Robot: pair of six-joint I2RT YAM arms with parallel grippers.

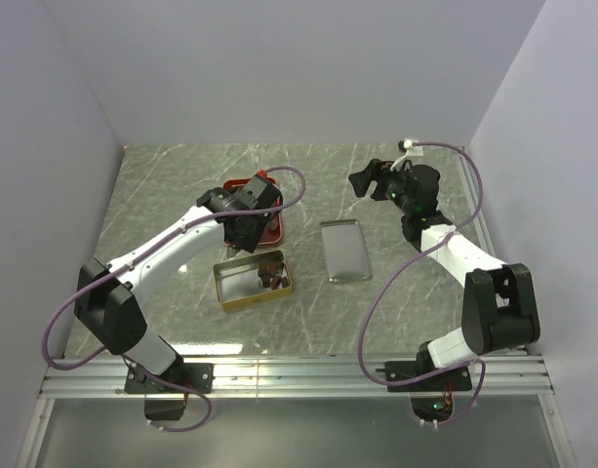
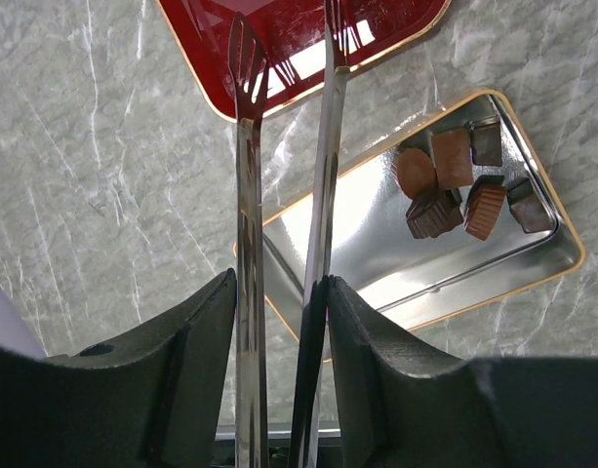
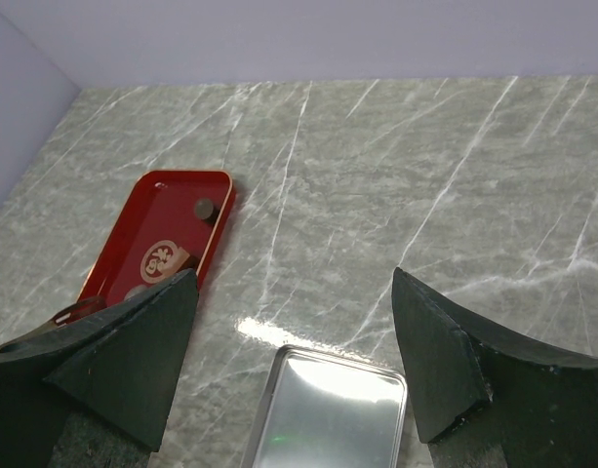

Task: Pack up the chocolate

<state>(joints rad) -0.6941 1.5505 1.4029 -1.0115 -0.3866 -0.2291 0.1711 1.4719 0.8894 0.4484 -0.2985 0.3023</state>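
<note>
My left gripper (image 2: pixel 279 297) sat closest to the lens, its black fingers (image 2: pixel 196 351) pinched narrow on a pair of steel tongs (image 2: pixel 242 224). The blades ran straight out from me toward the bench's (image 1: pixel 162 195) far edge. Their slotted tips stood a little apart over the near rim of the tray (image 2: pixel 386 24), and I saw nothing between them, though one tip ran out of view. About six pieces of chocolate (image 2: pixel 455 190) lay bunched at one end of the tin (image 2: pixel 367 234). The tin sat between the tray and the bench's near edge, its long axis roughly along that edge. From the right wrist, at least one more round piece (image 3: pixel 203 207) showed in the tray's far half. It lay beyond my tong tips along their own line, so I judged the coming move to be a reach forward, not sideways. My right gripper (image 3: pixel 291 276) hung wide and empty toward the far right corner, above the lid (image 3: pixel 328 409) and well apart from the tray. The left arm was plainly the nearer one.
</note>
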